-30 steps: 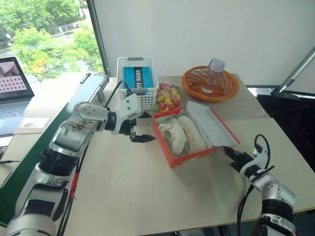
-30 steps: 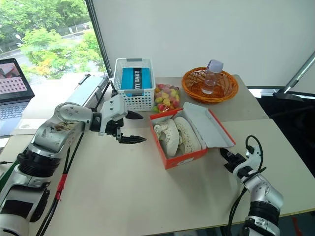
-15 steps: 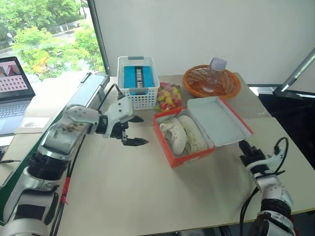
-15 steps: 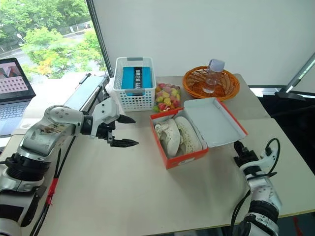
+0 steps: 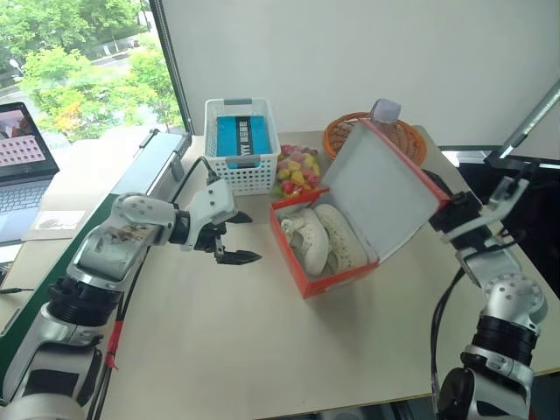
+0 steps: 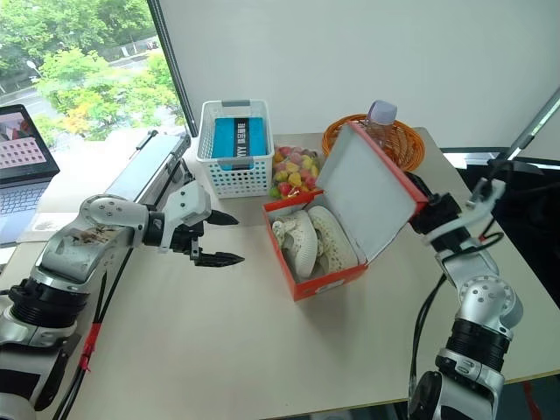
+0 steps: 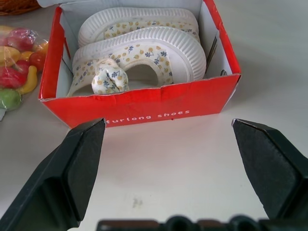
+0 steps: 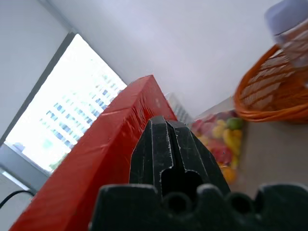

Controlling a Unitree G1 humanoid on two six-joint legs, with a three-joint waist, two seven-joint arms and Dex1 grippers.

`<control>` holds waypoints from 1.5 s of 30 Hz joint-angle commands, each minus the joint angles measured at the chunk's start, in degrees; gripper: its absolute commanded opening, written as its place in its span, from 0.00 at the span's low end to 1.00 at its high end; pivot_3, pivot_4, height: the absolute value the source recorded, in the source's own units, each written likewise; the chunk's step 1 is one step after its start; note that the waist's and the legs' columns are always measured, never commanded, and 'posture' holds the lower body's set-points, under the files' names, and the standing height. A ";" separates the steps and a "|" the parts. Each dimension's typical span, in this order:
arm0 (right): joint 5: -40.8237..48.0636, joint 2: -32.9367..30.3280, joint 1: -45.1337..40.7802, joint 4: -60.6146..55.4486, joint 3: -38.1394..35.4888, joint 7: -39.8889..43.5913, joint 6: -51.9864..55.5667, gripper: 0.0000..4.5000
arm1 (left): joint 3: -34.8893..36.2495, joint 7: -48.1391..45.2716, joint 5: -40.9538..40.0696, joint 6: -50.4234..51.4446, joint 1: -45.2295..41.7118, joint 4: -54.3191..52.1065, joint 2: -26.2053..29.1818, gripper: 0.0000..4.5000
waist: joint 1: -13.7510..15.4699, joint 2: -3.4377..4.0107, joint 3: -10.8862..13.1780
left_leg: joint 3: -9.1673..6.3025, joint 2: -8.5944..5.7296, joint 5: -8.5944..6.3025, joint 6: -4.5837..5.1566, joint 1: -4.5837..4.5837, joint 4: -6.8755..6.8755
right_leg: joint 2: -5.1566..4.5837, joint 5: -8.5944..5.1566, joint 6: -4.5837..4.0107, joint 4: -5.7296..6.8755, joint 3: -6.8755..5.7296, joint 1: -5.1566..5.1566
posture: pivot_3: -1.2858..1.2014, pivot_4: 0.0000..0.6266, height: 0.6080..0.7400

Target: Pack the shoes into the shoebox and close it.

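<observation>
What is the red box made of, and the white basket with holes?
The shoebox looks like thin cardboard, glossy red outside and plain white inside, with folded, slightly wavy walls. The white basket looks like hard, smooth plastic, moulded in a neat lattice.

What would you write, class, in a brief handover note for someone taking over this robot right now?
Left gripper: open, holding nothing, above the table left of the shoebox.
Right gripper: shut, pressed against the red outside of the lid, which stands tilted about halfway up.
Done: both shoes lie side by side inside the shoebox.
Left: push the lid over and down until the box is shut.
</observation>
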 commanded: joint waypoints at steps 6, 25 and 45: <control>-0.27 -0.45 -2.41 -4.58 9.01 0.63 3.50 0.01 | 2.43 1.83 -0.13 -0.37 0.92 -3.01 1.04 1.00 | 0.12 -0.01 0.01 | 0.00 0.00 0.00 0.00 -0.05 0.00 | -0.01 -0.08 -0.14 -0.01 -0.02 -0.02 | 0.52 0.24 1.00; -25.72 3.48 -13.44 11.74 38.83 8.14 1.62 0.01 | 3.84 6.52 -0.90 2.38 0.69 -5.43 -0.29 1.00 | 0.13 0.00 0.02 | 0.00 0.00 0.00 0.00 -0.14 0.00 | 0.03 0.04 0.06 0.02 -0.04 -0.14 | 0.52 0.24 1.00; -34.68 -2.66 -12.72 3.17 40.39 17.08 0.92 0.01 | 4.41 8.91 -2.04 4.41 2.00 -7.77 -0.78 1.00 | 0.36 -0.04 0.02 | 0.01 -0.01 0.00 0.00 -0.06 0.02 | 0.01 0.00 0.03 0.08 -0.05 -0.09 | 0.52 0.24 1.00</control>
